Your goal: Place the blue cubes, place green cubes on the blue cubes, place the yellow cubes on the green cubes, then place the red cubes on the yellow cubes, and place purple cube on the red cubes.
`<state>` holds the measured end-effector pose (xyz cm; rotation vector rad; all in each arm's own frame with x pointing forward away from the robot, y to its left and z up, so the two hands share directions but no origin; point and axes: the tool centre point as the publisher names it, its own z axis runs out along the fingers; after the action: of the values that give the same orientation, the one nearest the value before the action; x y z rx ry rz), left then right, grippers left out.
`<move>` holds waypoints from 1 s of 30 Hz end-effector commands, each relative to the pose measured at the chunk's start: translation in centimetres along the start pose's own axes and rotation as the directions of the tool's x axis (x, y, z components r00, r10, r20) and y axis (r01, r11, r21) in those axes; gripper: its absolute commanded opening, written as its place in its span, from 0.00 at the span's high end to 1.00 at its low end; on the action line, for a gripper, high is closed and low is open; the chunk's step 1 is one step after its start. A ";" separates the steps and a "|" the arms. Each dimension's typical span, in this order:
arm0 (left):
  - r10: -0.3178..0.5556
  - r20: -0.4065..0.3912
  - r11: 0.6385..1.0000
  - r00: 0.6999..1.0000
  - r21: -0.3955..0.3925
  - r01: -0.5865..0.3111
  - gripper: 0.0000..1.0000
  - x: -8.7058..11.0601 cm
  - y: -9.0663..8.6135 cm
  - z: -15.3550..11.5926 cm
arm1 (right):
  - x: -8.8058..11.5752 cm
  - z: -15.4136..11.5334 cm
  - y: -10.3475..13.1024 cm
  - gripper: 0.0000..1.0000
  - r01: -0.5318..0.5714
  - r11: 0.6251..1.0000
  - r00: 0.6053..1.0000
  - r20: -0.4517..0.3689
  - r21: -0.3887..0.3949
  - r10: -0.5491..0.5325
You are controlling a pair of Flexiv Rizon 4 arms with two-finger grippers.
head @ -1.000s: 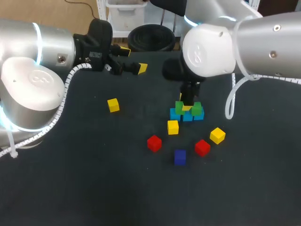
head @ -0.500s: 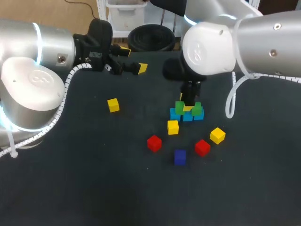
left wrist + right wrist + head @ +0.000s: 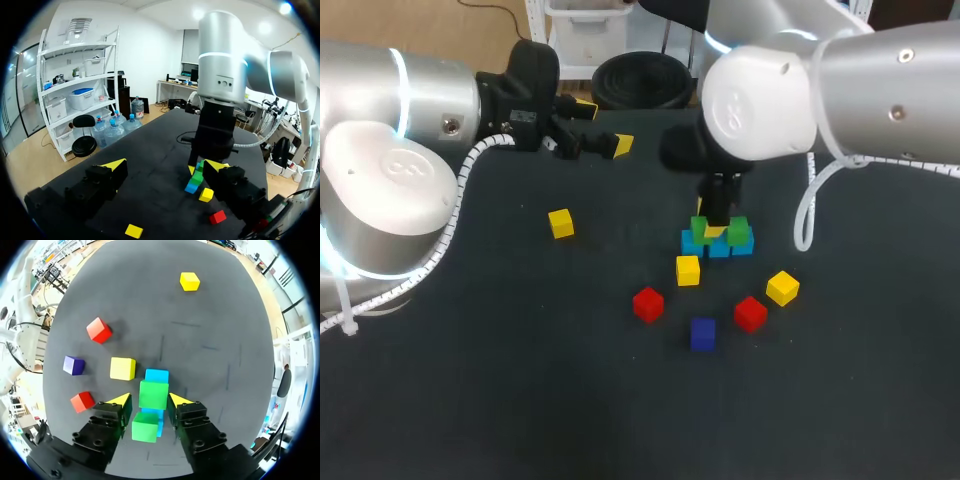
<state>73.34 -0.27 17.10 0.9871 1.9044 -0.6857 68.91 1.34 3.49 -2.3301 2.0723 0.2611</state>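
Blue cubes (image 3: 720, 248) sit in a row on the table (image 3: 520, 380) with two green cubes (image 3: 153, 394) on top, and the right jaws hang open over them, straddling one green cube. The yellow cubes (image 3: 688, 270), red cubes (image 3: 648, 304) and purple cube (image 3: 703, 334) lie loose around the stack; the left jaws are open too, well apart at the far edge.

We can read no text, label, number or sign in any view. The round joint caps of the left arm (image 3: 395, 170) and the right arm (image 3: 748, 112) each carry a moulded emblem, but we can make out no letters in it.
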 end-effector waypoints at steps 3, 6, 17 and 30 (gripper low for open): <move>0.002 0.007 1.000 1.000 0.001 -0.002 0.00 0.1 0.1 0.0 | -0.1 0.1 0.1 0.55 0.003 1.000 1.000 -0.005 0.000 -0.003; 0.002 0.007 1.000 1.000 0.001 -0.002 0.00 0.1 0.1 0.0 | 0.0 0.1 0.0 0.54 0.002 1.000 1.000 -0.007 0.002 -0.002; 0.002 0.007 1.000 1.000 0.001 -0.002 0.00 0.1 0.1 0.0 | 0.5 -0.8 -0.3 0.00 -0.054 0.998 0.999 0.002 0.014 0.054; 0.002 0.007 1.000 1.000 0.001 -0.002 0.00 0.1 0.1 0.0 | 3.3 -6.5 0.9 0.00 -0.205 0.976 0.976 0.090 0.073 0.198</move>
<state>73.34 -0.27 17.10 0.9872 1.9044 -0.6857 71.20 -1.69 8.62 -2.0600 2.2632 0.2842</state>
